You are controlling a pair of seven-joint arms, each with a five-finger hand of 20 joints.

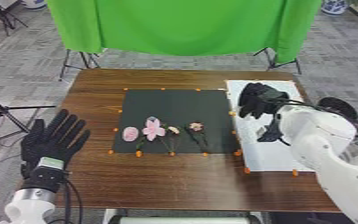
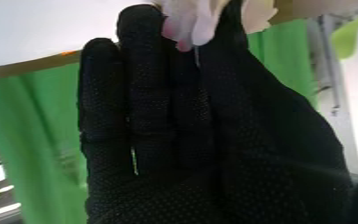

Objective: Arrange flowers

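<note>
The black-fabric-gloved right hand, nearly closed, pinches a pale pink, soft-petalled flower above the rectangular white paper, right of the dark rectangular mat

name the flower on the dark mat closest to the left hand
The rounded pink bloom, leftmost in the row; the others lie farther right, away from the left hand.

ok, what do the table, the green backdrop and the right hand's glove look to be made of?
Table: brown wood look, streaky grain, slight sheen; solid, veneer or laminate, can't tell.
Green backdrop: matte cloth, going by the hanging folds; fibre unclear.
Right hand: black fabric glove, mostly matte, with rows of tiny dots, maybe rubbery grip or just the knit.
</note>
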